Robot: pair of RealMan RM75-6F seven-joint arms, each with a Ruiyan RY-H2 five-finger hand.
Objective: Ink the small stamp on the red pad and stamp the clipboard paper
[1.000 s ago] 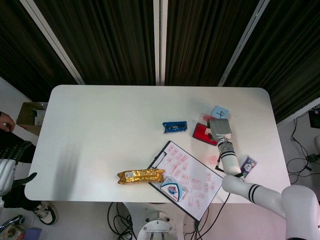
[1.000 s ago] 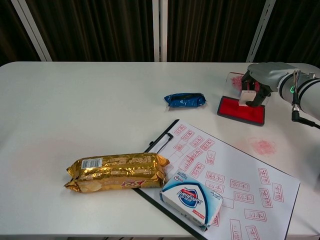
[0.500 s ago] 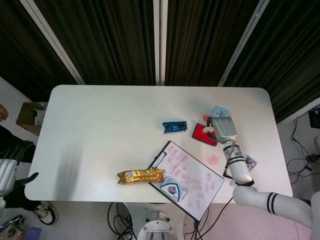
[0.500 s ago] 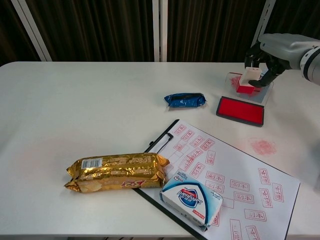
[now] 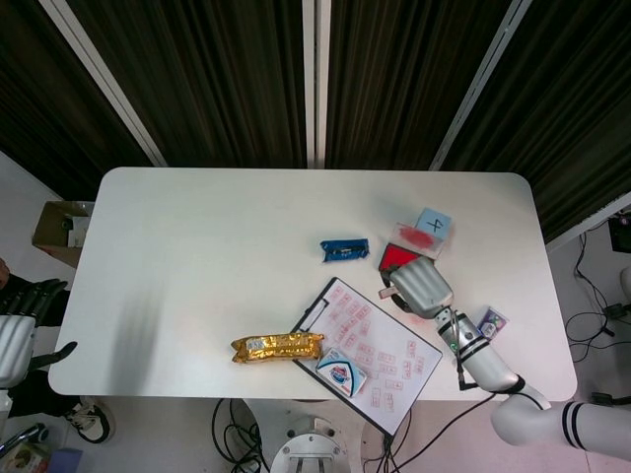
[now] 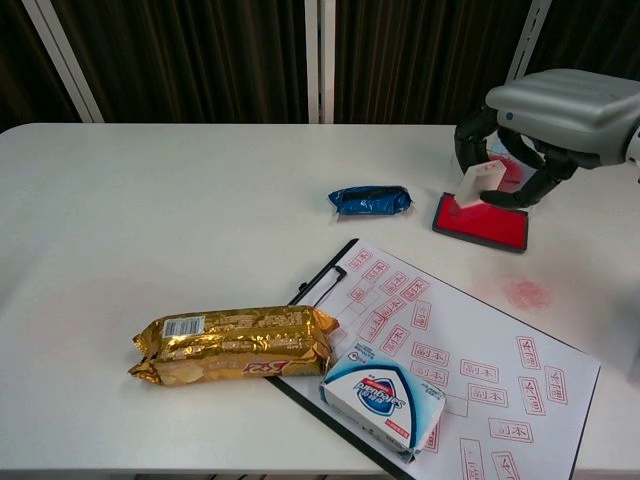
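Fingers of the right hand curl around the small stamp, held above the near-left edge of the red ink pad. Carrying it level toward the clipboard paper, it should press flat on a bare patch, clear of the soap box. Left hand hangs off the counter, fingers nearly straight, holding nothing.

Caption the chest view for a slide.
Right hand holds the small stamp above the red pad, near the stamped clipboard paper.
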